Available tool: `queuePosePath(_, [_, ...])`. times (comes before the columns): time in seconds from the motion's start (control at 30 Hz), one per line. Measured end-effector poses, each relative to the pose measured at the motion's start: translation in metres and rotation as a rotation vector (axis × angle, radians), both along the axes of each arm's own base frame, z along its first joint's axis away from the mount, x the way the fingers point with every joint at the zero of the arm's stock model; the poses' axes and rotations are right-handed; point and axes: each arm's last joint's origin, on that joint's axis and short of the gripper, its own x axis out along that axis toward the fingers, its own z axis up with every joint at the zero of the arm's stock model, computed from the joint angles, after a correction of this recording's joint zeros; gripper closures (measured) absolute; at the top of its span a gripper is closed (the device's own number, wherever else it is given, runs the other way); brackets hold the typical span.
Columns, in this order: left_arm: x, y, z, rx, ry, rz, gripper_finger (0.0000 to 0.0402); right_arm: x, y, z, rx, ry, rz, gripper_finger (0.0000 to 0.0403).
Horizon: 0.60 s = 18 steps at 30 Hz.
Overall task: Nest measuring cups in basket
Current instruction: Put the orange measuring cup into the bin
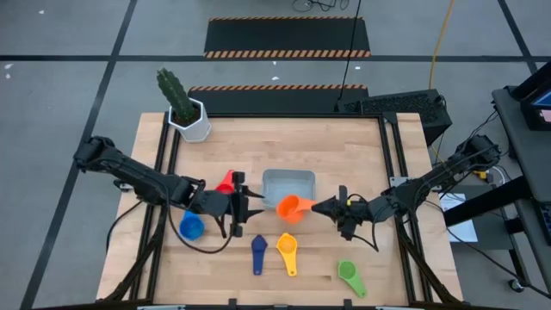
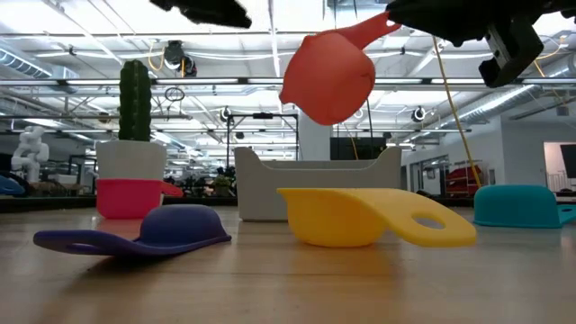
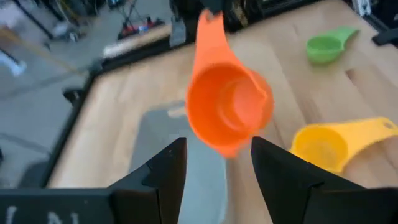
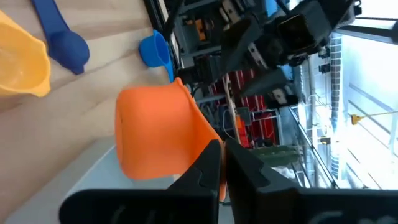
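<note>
1. The orange measuring cup (image 1: 288, 207) is hanging in the air just off the basket (image 1: 288, 183) rim at about 6 o'clock, bowl toward the left arm, handle toward the right arm.
2. The basket is sitting near the table (image 1: 362, 146) centre, with bare wood showing at its 12 o'clock and 3 o'clock sides; its 9 o'clock side is crowded by the red cup (image 1: 225, 183) and the left arm.
3. The navy cup (image 1: 258, 252), yellow cup (image 1: 287, 251) and green cup (image 1: 349, 275) are lying in a row from 7 to 5 o'clock of the basket, near the table's front edge; the blue cup (image 1: 190, 227) is lying at 8 o'clock, under the left arm.
4. The right gripper (image 4: 222, 155) is pinching the orange cup's handle, fingers pressed together on it.
5. The left gripper (image 3: 217, 163) is hovering just beside the orange bowl with its fingers about half open, touching nothing.
6. The cactus pot (image 1: 191, 120) is standing at the table's 11 o'clock corner, well apart.
</note>
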Motion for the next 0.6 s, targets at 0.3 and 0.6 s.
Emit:
queuePosePath(0.3, [-0.012, -0.008, -0.015, -0.187, 0.14, 0.118, 0.0218, 0.007, -0.017, 0.0, -0.049, 0.01, -0.074, 0.0403])
queuePosePath(0.6, [-0.018, -0.027, -0.014, -0.251, 0.122, 0.088, 0.0218, 0.014, -0.038, -0.002, -0.038, 0.03, -0.058, 0.0403])
